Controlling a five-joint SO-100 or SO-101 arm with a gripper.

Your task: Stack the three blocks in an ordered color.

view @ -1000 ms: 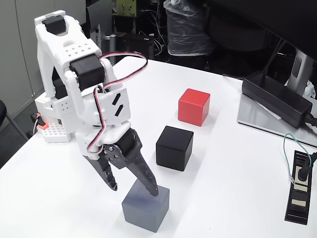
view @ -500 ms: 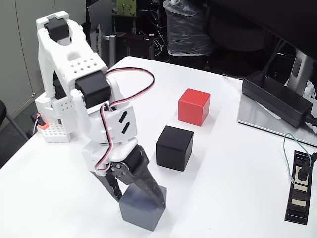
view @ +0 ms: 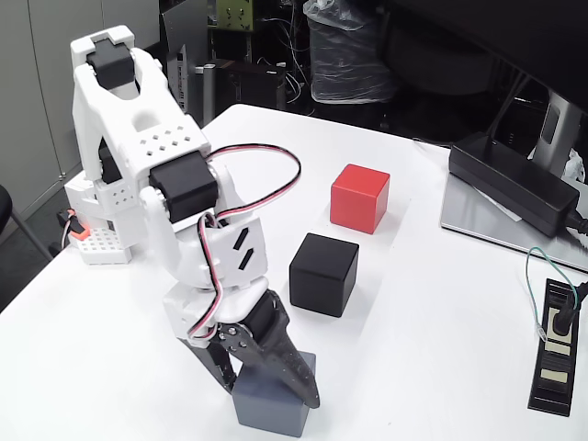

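So the arm is bent right over at the lower middle of the frame, with the gripper point(view: 265, 397) pushed down around the grey cube point(view: 273, 404) at the bottom edge. One dark finger runs down the cube's front face and the other sits behind its left side, so the jaws are spread about a cube's width with the grey one between them. I honestly can't tell if they're squeezing yet or just straddling it, and the cube looks like it's sitting on the table point(view: 432, 312).

The black cube point(view: 322, 274) is near the centre, and the red cube point(view: 359, 197) is just above and right of it, apart from each other. Nothing's stacked so far, so I'd guess grey is the first pick. Going in from above makes sense since it leaves the sides free to pinch.

The power brick point(view: 514, 181) at the upper right is well out of the way
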